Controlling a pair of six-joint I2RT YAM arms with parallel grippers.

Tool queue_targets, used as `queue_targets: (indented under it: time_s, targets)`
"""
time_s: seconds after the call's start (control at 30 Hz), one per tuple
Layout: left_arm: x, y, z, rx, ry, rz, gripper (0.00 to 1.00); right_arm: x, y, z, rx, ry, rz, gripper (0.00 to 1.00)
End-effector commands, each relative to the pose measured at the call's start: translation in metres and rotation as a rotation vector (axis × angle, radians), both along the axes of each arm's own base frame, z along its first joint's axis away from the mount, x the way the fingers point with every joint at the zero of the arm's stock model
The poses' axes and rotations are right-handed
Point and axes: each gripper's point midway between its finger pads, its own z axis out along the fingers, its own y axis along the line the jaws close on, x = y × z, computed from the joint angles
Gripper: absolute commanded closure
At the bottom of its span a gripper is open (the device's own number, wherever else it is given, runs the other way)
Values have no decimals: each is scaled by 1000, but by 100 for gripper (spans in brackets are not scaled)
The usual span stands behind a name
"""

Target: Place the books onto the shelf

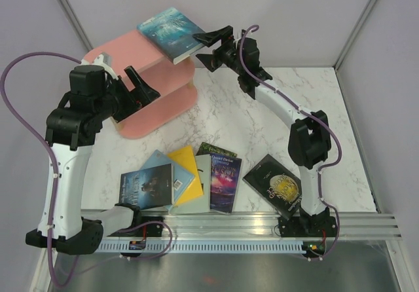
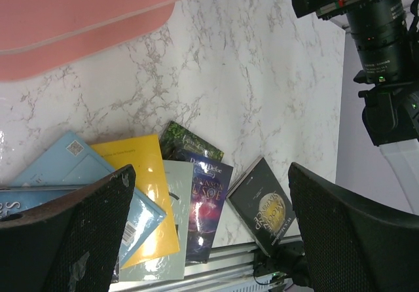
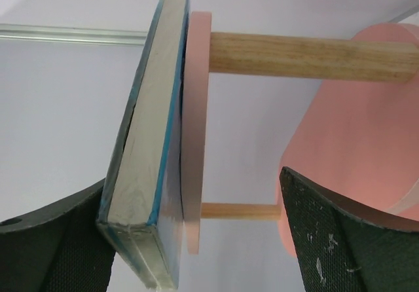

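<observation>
A teal-covered book [image 1: 171, 33] lies on the top board of the pink shelf [image 1: 124, 59], its right end sticking out past the rim. My right gripper [image 1: 208, 50] is open around that end. In the right wrist view the book [image 3: 147, 154] rests flat against the board [image 3: 195, 109]; one finger is beside its cover, the other stands well clear. My left gripper [image 1: 143, 94] hangs open and empty beside the shelf. Several books lie at the table's front: dark blue [image 1: 145, 186], yellow [image 1: 186, 171], purple [image 1: 224, 182] and gold-moon [image 1: 278, 186].
A wooden post [image 3: 294, 55] joins the shelf boards. The left wrist view looks down on the yellow book [image 2: 141, 194], the purple book [image 2: 206, 200], the gold-moon book [image 2: 265, 203] and the shelf's lower board [image 2: 78, 17]. A metal rail [image 1: 249, 230] runs along the near edge.
</observation>
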Motion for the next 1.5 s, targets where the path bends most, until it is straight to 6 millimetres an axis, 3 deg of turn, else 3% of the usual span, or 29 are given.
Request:
queue_targets:
  time_s: [0.0, 0.17, 0.27, 0.37, 0.4, 0.5, 0.53, 0.67, 0.73, 0.77, 0.8, 0.83, 0.87, 0.9, 0.97, 1.0, 1.13, 1.17, 1.23, 1.27, 1.37, 1.4, 1.47]
  targets:
    - [-1, -1, 7, 16, -52, -36, 1, -30, -12, 57, 43, -139, 24, 4]
    - [-2, -4, 1, 10, -43, -52, 1, -38, -13, 76, 61, -191, 37, 5]
    - [-2, -5, 2, 9, -45, -57, 2, -41, -16, 86, 72, -208, 33, 11]
    - [-2, -5, 3, 11, -53, -62, 1, -43, -16, 90, 86, -218, 36, 34]
    - [-2, -5, 2, 10, -48, -63, 2, -44, -15, 92, 92, -222, 39, 59]
    - [-2, -5, 1, 14, -47, -62, 2, -44, -11, 91, 100, -225, 46, 100]
    - [-1, -4, 0, 17, -46, -61, 2, -45, -9, 92, 105, -225, 48, 100]
    - [1, -5, -1, 19, -44, -64, 2, -37, 4, 86, 109, -214, 43, 100]
    - [3, -5, -2, 22, -40, -65, 2, -37, 11, 97, 126, -232, 45, 100]
    - [3, -5, -2, 22, -40, -66, 2, -28, 16, 86, 117, -209, 30, 100]
    - [4, -5, -3, 25, -40, -67, 2, -28, 17, 101, 135, -234, 27, 100]
    - [4, -5, -3, 27, -40, -67, 2, -27, 21, 102, 137, -230, 22, 100]
    - [4, -4, -3, 30, -41, -65, 2, -16, 25, 89, 129, -204, 5, 100]
    - [4, -4, -4, 33, -39, -66, 2, -16, 26, 101, 148, -224, -4, 100]
    - [4, -4, -3, 35, -41, -68, 2, -6, 33, 90, 157, -205, -13, 100]
    - [4, -4, -3, 36, -42, -68, 2, -4, 33, 95, 181, -207, -27, 100]
    - [3, -5, 0, 38, -49, -75, 2, 6, 36, 83, 215, -183, -41, 99]
    - [3, -4, -1, 39, -46, -74, 2, 8, 36, 81, 218, -183, -43, 81]
    - [4, -4, -1, 42, -45, -72, 2, 9, 37, 76, 217, -175, -38, 55]
    - [4, -3, -1, 45, -46, -70, 2, 7, 37, 79, 221, -181, -38, 36]
    - [5, -4, -3, 44, -36, -72, 2, 4, 35, 78, 214, -183, -31, 16]
    - [6, -5, -4, 42, -35, -75, 2, 6, 33, 71, 205, -171, -33, 14]
    - [6, -6, -5, 38, -29, -76, 2, 2, 29, 77, 203, -181, -23, 10]
